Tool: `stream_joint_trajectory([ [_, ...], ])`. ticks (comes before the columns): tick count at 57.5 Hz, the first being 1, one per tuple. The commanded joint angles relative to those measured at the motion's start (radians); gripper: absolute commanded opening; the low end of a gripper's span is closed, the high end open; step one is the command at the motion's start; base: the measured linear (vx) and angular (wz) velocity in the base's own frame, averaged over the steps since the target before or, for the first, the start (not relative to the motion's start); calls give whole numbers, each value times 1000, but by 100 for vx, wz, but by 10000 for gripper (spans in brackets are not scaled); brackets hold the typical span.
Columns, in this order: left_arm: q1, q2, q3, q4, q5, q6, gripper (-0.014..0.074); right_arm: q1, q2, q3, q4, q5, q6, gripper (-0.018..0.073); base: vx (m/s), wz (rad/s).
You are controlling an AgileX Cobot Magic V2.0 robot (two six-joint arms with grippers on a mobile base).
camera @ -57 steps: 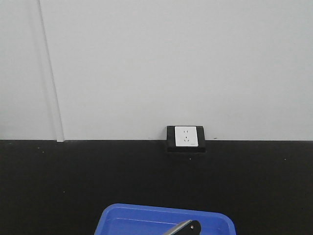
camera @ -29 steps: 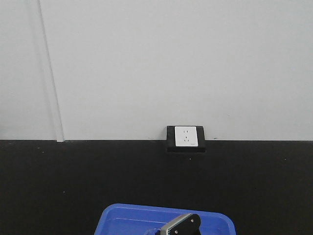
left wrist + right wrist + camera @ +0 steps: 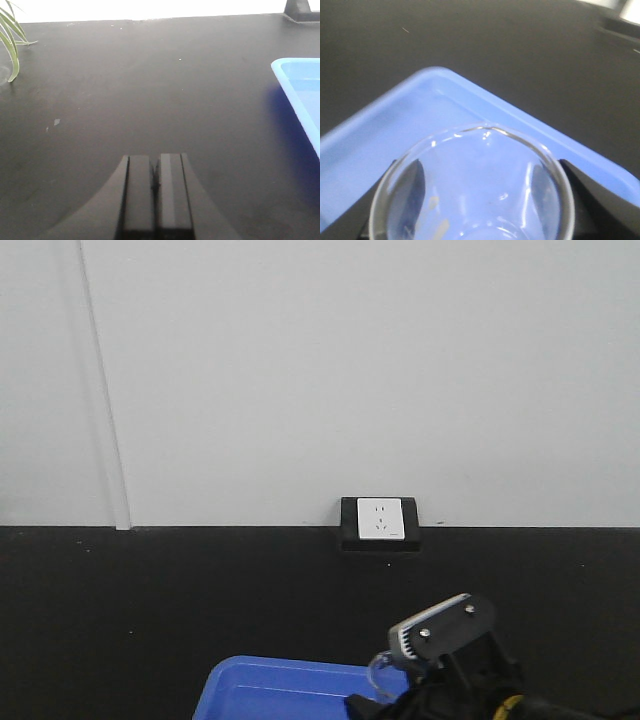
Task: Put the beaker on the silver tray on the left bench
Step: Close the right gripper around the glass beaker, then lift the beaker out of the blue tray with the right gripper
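The beaker (image 3: 475,192) is clear glass with a rounded rim and fills the lower half of the right wrist view. It hangs over the corner of a bright blue tray (image 3: 380,145). My right gripper (image 3: 480,172) is shut on the beaker, a dark finger on each side of the glass. In the front view the right arm (image 3: 445,628) stands above the blue tray (image 3: 270,690), with the beaker's rim (image 3: 383,668) just showing beside it. My left gripper (image 3: 155,167) is shut and empty, low over a black countertop (image 3: 150,75). The silver tray is out of view. I cannot tell whether this countertop is the left bench.
A white wall socket in a black box (image 3: 380,520) sits at the back edge of the countertop against the pale wall. The blue tray's rim (image 3: 300,90) lies to the right of my left gripper. Green plant leaves (image 3: 10,40) hang at the far left.
The right arm has risen into the front view and shifted right, lifting the beaker up from the blue tray. The left wrist has no earlier frame.
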Motion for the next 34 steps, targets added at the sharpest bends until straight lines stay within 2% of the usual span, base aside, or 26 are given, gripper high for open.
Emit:
stream_joint_trajectory([
  [1,-6,-16,28,-2,-78,-2,1,-1,-140,-23,0,132,-3,-8,0,0],
  [8,-6,-16,28,-2,-78,-2,1,-1,-303,-23,0,298,-3,-8,0,0],
  [14,-6,-16,28,-2,-78,-2,1,-1,-442,-23,0,384,-3,-8,0,0],
  [27,-6,-16,28,-2,-78,-2,1,-1,-658,-23,-7,497,-3,-8,0,0],
  [34,-6,-16,28,-2,-78,-2,1,-1,-719,-23,-20,510,-3,-8,0,0],
])
